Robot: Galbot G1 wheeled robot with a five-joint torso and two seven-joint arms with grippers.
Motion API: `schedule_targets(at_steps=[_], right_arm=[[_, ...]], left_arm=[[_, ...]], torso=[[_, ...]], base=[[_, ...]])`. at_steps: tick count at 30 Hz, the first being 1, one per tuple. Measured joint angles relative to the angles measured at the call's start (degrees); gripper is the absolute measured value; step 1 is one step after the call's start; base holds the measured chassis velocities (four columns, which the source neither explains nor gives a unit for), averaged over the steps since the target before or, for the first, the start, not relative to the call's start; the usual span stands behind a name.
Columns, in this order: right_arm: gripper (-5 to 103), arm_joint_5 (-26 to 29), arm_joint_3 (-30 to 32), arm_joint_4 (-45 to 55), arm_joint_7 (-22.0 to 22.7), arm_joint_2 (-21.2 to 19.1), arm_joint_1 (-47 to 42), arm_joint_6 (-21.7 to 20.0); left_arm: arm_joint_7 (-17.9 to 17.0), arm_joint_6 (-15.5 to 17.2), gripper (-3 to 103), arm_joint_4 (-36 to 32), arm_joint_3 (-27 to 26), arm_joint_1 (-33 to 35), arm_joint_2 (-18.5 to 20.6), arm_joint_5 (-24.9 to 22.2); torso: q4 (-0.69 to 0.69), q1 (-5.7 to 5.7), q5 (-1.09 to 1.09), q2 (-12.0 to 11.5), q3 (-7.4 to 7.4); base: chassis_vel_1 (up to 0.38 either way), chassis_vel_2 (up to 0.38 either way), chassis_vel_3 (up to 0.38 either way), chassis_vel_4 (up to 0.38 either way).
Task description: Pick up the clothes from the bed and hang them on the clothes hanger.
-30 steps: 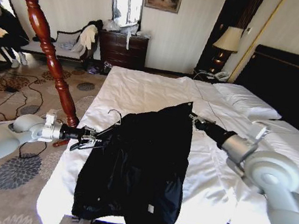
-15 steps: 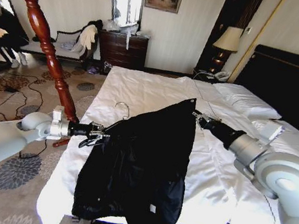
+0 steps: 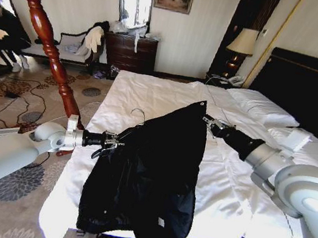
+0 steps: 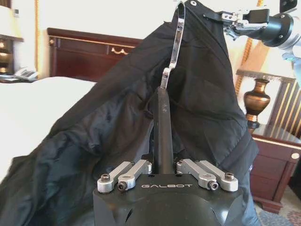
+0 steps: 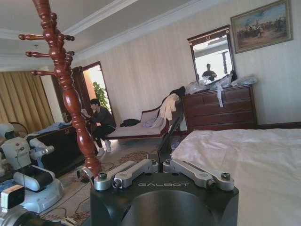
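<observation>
Black and faintly shiny, the jacket (image 3: 149, 173) hangs in front of me over the foot of the bed (image 3: 169, 93), held up between both arms. In the head view my left gripper (image 3: 109, 141) is clamped on the clothes hanger (image 3: 126, 130), whose silver hook stands up just beside the jacket's left edge. My right gripper (image 3: 212, 123) is pinched on the jacket's top corner, making a peak. Over the last second that peak has risen a little, and the left arm has carried the hanger up and in toward the cloth. I judge the hanger is being worked into the garment, with the hanging itself not yet done.

From the left wrist, the hanger's black stem (image 4: 163, 136) runs straight out from between my closed fingers (image 4: 123, 175), the hook (image 4: 176, 44) lying against the jacket (image 4: 94, 136). The right gripper (image 4: 233, 21) shows farther off at the raised corner.

From the right wrist, a thin dark strip of fabric (image 5: 167, 136) sits between that gripper's fingers (image 5: 129, 172), which are drawn in on it.

Around me: the red-brown coat stand (image 3: 45, 31) rises close by my left arm and could catch it on a wide swing. A dresser (image 3: 132, 51), lamp (image 3: 242, 42) and the black headboard (image 3: 312, 90) stand well clear.
</observation>
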Motion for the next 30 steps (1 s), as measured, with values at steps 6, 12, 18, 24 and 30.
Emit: schedule_targets(at_steps=[6, 12, 18, 24, 30], right_arm=[[0, 1.84, 0.42, 0.99, 0.33, -0.24, 0.33, 0.49], [0, 1.72, 0.19, 0.85, 0.49, -0.05, 0.23, 0.73], [0, 1.92, 0.85, 1.28, 0.77, 0.06, -0.79, 0.74], [0, 2.20, 0.39, 4.13, 1.45, 0.85, -2.41, 0.75], [0, 2.67, 1.03, 4.48, 1.73, 1.46, -4.07, 0.75]], left_arm=[[-2.44, 0.97, 16, -0.31, 3.87, -4.42, -3.38, -1.06], [-4.88, 1.75, 16, -1.73, 8.24, -9.28, -6.92, -4.10], [-6.30, 1.97, 16, -2.27, 11.25, -12.90, -9.58, -6.14], [-9.23, 2.05, 16, 0.14, 11.65, -14.20, -13.57, -7.37], [-10.73, 2.09, 16, 1.27, 11.76, -14.73, -15.54, -8.69]], torso=[[-0.01, 0.00, 0.00, 0.00, 0.00], [-0.01, 0.00, 0.00, 0.00, 0.00], [0.02, 0.00, 0.00, 0.00, 0.00], [-0.01, 0.01, 0.00, 0.00, 0.00], [0.01, 0.00, 0.00, 0.00, 0.00]], base=[[0.000, 0.000, 0.000, 0.000], [0.000, 0.000, 0.000, 0.000], [0.000, 0.000, 0.000, 0.000], [0.000, 0.000, 0.000, 0.000], [0.000, 0.000, 0.000, 0.000]])
